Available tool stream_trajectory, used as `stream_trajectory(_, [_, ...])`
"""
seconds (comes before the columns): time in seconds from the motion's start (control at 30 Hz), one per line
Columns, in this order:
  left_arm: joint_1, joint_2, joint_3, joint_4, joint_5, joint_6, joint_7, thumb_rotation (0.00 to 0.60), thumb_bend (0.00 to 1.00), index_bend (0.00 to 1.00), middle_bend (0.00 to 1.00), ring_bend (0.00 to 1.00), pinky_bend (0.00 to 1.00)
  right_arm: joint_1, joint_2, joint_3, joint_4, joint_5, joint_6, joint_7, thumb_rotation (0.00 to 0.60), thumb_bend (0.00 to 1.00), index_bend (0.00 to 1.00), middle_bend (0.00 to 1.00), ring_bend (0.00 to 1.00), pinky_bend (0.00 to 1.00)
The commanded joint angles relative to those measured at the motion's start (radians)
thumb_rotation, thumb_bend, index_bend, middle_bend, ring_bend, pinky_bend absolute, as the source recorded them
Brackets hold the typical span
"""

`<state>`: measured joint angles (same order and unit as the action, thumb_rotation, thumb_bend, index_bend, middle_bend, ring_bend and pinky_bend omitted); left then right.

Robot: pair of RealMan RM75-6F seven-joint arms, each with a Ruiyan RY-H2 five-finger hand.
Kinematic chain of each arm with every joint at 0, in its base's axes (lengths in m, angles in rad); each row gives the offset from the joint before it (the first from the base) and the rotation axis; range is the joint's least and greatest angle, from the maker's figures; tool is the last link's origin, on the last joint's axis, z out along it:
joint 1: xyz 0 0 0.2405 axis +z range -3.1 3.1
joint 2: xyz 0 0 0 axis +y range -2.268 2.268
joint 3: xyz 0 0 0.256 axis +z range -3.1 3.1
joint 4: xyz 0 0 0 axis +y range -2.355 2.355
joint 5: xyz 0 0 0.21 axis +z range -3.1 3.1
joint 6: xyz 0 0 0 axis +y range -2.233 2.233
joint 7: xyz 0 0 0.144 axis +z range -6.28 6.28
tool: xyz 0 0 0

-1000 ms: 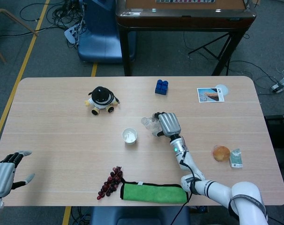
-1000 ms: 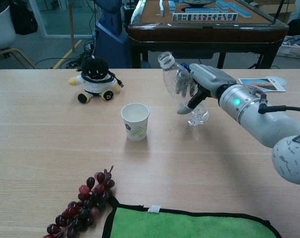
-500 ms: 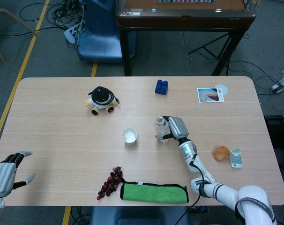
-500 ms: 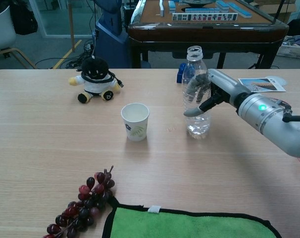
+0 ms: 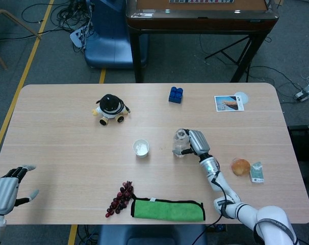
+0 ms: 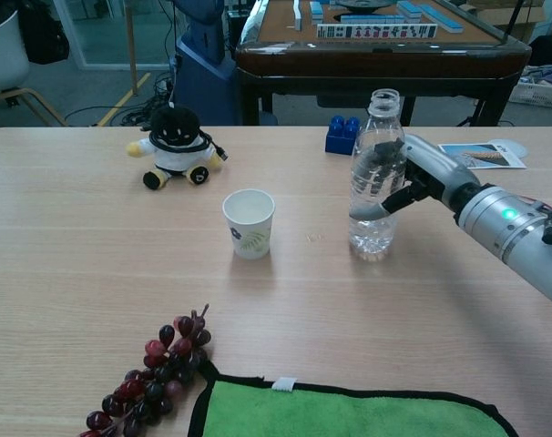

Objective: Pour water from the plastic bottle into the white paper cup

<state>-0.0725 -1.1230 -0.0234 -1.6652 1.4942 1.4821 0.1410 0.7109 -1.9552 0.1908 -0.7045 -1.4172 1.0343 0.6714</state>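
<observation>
The clear plastic bottle [image 6: 374, 173] stands upright and uncapped on the table, a little water in its base, to the right of the white paper cup [image 6: 249, 222]. My right hand [image 6: 413, 177] wraps its fingers around the bottle's middle from the right. In the head view the bottle [image 5: 180, 143] and the right hand [image 5: 197, 143] sit right of the cup [image 5: 140, 148]. My left hand [image 5: 5, 190] hangs open at the table's near left edge, far from both.
A black plush toy [image 6: 173, 144] sits behind the cup. Dark grapes [image 6: 151, 380] and a green cloth [image 6: 349, 414] lie near the front edge. A blue block [image 6: 342, 135], a photo card [image 5: 229, 103], a round bread bun and a small packet [image 5: 256, 172] lie to the right.
The bottle went from tilted with its mouth toward the cup to upright, and my right hand carried it rightward and set its base on the table, farther from the cup.
</observation>
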Motion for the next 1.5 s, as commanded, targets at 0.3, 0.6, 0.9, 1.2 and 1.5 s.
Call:
stream_trajectory(0.3, [0.001,0.003,0.000,-0.001,-0.004,-0.001,-0.004,0.600,0.15,0.28,0.30,0.34,0.60,-0.007,-0.038,-0.021,0.093,-0.027,0.024,0.096,0.600,0.10,0.69,0.62,0.51,0.61])
stream_trajectory(0.6, [0.000,0.002,0.000,-0.001,-0.011,-0.007,-0.001,0.600,0.15,0.28,0.30,0.34,0.60,-0.005,-0.047,-0.039,0.135,-0.040,0.007,0.129,0.600,0.06,0.63,0.50,0.38,0.56])
stream_trajectory(0.9, [0.000,0.004,0.001,-0.006,-0.009,-0.006,0.005,0.600,0.15,0.28,0.30,0.34,0.60,-0.011,-0.029,-0.054,0.127,-0.052,0.007,0.140,0.600,0.00,0.40,0.29,0.25,0.47])
stream_trajectory(1.2, [-0.001,0.001,0.004,-0.007,-0.004,-0.006,0.015,0.600,0.15,0.28,0.30,0.34,0.60,-0.034,0.028,-0.067,0.057,-0.064,0.042,0.092,0.600,0.00,0.23,0.22,0.20,0.43])
stream_trajectory(1.5, [-0.003,-0.006,0.008,-0.004,-0.003,-0.013,0.027,0.600,0.15,0.28,0.30,0.34,0.60,-0.094,0.121,-0.090,-0.034,-0.074,0.104,-0.017,0.600,0.00,0.23,0.22,0.20,0.42])
